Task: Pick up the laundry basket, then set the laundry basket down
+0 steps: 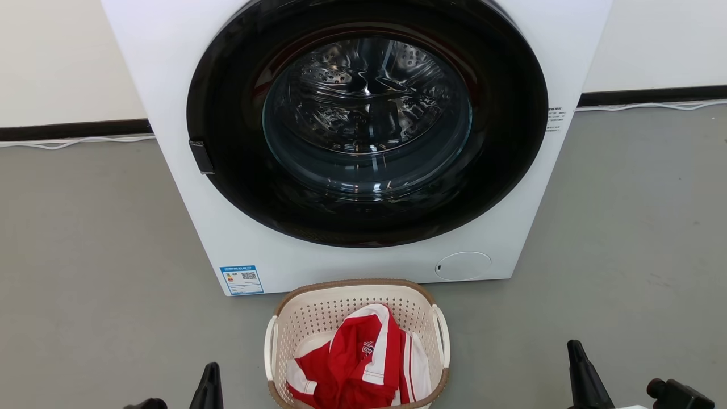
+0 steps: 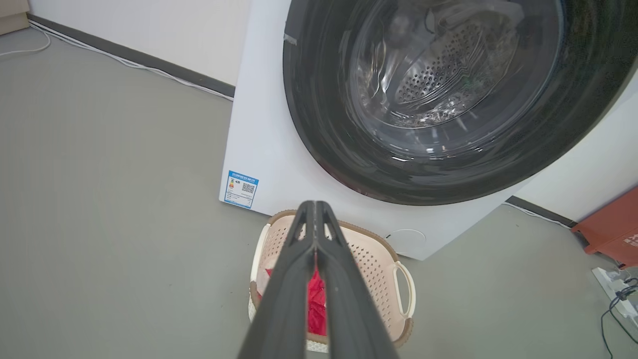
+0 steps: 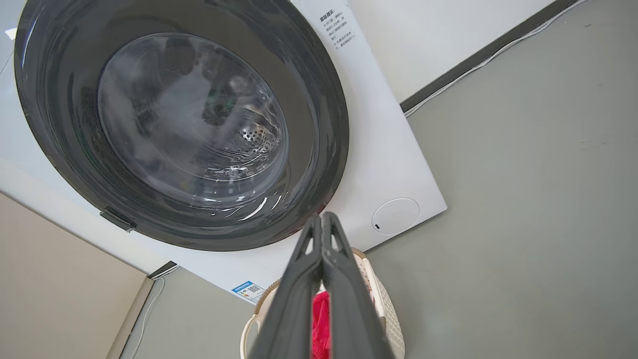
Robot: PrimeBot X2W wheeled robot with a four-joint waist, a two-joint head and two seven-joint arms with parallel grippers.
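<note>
— Two grippers show in the head view. Where are they?
— The left gripper [image 1: 211,378] is at 7 o'clock and the right gripper [image 1: 576,355] at 5 o'clock, both low and well apart from anything. From this view I cannot tell how their fingers stand. The laundry basket [image 1: 341,309] sits level on the floor [image 1: 85,255] at 6 o'clock, just before the washing machine [image 1: 187,227], which takes up 12 o'clock. A red-and-white garment [image 1: 352,363] lies inside the basket. The handles [image 1: 270,346] sit at its own 9 and 3 o'clock, with nothing on them.
— And the left wrist view?
— The left gripper [image 2: 313,205] has its fingers pressed together with nothing between them. The laundry basket [image 2: 371,259] lies beyond at 6 o'clock, apart from the fingers.
— The right wrist view?
— Much the same. The right gripper [image 3: 321,218] is closed on nothing, and the laundry basket [image 3: 386,306] is at 6 o'clock. The machine's round door [image 3: 189,124] is at 10 o'clock.
— So which step is in hand?
— The pictures don't settle it. A basket standing on the floor with both grippers empty fits the moment ahead of a lift. It fits the moment after the setting-down equally well. I judge that any lift would need the fingers parted and a hold on each handle to keep the load level. Whether one is due, I cannot say.
</note>
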